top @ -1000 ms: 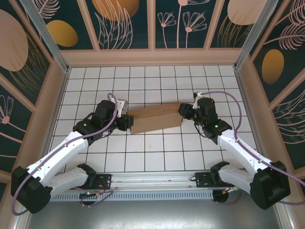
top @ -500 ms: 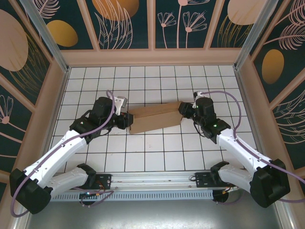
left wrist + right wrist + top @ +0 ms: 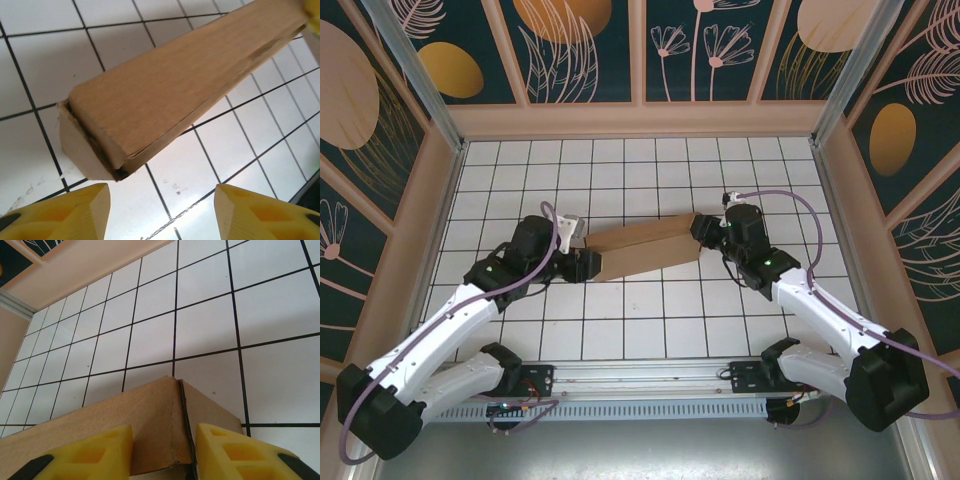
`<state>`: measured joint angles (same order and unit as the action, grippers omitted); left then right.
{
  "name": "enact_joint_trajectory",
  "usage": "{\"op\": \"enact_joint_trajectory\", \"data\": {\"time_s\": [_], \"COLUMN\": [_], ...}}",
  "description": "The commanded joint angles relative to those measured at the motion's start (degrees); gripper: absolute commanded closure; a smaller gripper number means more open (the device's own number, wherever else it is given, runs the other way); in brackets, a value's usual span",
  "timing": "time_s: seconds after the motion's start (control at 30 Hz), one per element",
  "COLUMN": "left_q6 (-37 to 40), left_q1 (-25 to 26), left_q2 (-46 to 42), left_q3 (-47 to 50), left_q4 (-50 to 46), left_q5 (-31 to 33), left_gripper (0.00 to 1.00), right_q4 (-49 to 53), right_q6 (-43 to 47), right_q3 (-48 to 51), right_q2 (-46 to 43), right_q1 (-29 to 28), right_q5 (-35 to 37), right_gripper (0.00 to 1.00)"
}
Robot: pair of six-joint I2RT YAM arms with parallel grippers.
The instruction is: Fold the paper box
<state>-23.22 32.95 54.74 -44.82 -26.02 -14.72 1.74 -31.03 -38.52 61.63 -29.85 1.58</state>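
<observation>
I have the plain brown cardboard paper box [image 3: 645, 250], already closed up into a long shallow slab, held up over the middle of the white black-gridded table [image 3: 620, 330]. Its long axis runs from the left side towards the right, with the right end angled a little towards the far edge. The right gripper [image 3: 705, 232] is at that right end. On its wrist camera I see the yellow fingers [image 3: 100, 450] set narrowly on either side of the cardboard corner and pressed against it, so I read that as a hold on the box. The left gripper [image 3: 588, 262] faces the opposite end. In its wrist view the jaws stand wide with bare tile between them, and the box's end face lies just ahead of the fingertips, apart from them and pointing away along its length. Both arms are therefore lined up on the box's long axis, one at each end. The left is the free one and the nearer to the loose-looking end flap, so I judge the next press or tuck falls to it. Compared with a second ago, the left gripper has moved slightly towards the near edge and spread its jaws. The right has barely shifted and the box is much where it was.
</observation>
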Motion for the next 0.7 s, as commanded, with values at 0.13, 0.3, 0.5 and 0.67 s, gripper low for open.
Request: {"op": "enact_joint_trajectory", "data": {"time_s": [0.13, 0.3, 0.5, 0.67], "left_q6": [-2.6, -3.6, -6.5, -8.5], "left_q1": [-0.4, -0.8, -1.7, -1.9], "left_q2": [-2.0, -0.9, 1.7, 3.8], "left_q3": [-8.5, -8.7, -1.9, 4.0], "left_q4": [-2.1, -2.1, 6.5, 11.9], "left_q5": [2.4, 14.4, 14.5, 13.6], "left_gripper": [0.41, 0.4, 0.4, 0.41], "right_q4": [3.5, 3.0, 2.1, 2.4], "right_q6": [-0.4, -0.5, -0.9, -0.5], "right_q3": [-0.4, -0.1, 0.5, 0.9], "right_q2": [0.9, 0.9, 1.2, 1.2], "right_q1": [-0.5, -0.6, -0.6, -0.6], "right_q5": [1.9, 1.7, 1.2, 1.0], "right_gripper": [0.62, 0.62, 0.62, 0.62]}}
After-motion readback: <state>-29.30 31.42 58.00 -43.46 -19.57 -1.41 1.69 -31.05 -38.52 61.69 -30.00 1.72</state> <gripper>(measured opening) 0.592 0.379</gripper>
